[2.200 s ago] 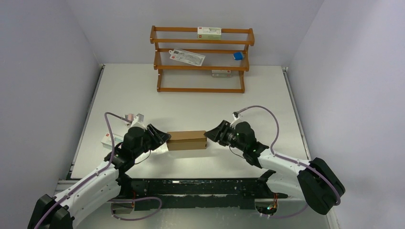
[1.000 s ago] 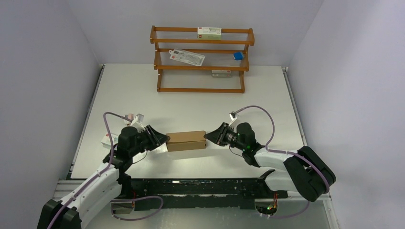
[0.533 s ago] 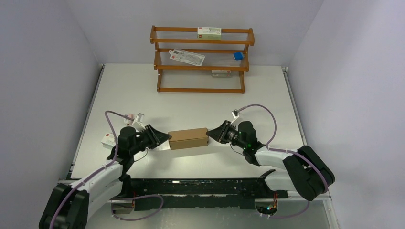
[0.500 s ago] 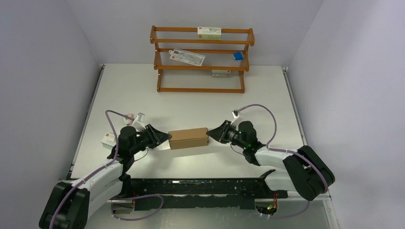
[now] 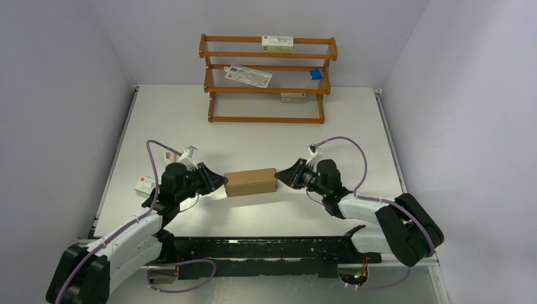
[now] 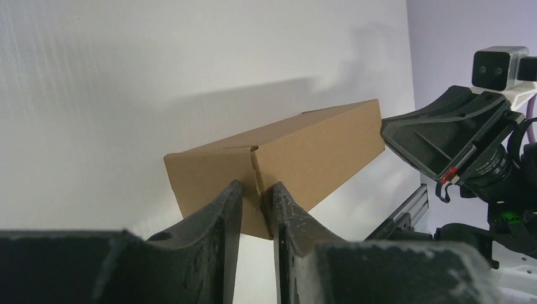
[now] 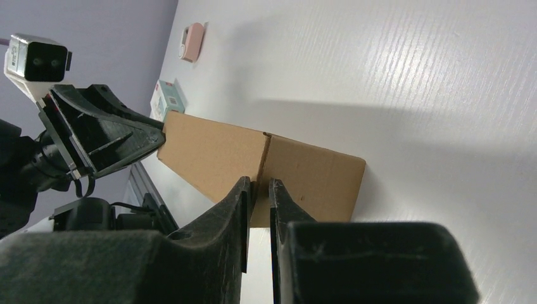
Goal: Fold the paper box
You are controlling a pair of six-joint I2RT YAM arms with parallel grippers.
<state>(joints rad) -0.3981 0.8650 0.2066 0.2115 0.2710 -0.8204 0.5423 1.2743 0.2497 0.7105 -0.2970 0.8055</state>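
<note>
The paper box (image 5: 251, 182) is a closed brown cardboard block lying lengthwise between my two grippers. My left gripper (image 5: 223, 182) meets its left end. In the left wrist view the fingertips (image 6: 235, 187) stand a narrow slit apart, straddling the box's (image 6: 297, 149) corner edge. My right gripper (image 5: 278, 177) meets the right end. Its fingertips (image 7: 243, 183) are also a thin slit apart, against the seam of the box (image 7: 215, 155). Cardboard shows through both slits, and nothing is plainly pinched.
A wooden rack (image 5: 267, 79) stands at the back, holding white cartons and a small blue thing (image 5: 314, 74). A white carton with a red mark (image 5: 145, 184) and a small pink-and-white item (image 5: 187, 153) lie left of the left arm. The black rail (image 5: 266, 250) runs along the near edge.
Both grippers have pressed in against the box's ends and the left jaws have narrowed. The box has shifted slightly toward the back and tilted a little.
</note>
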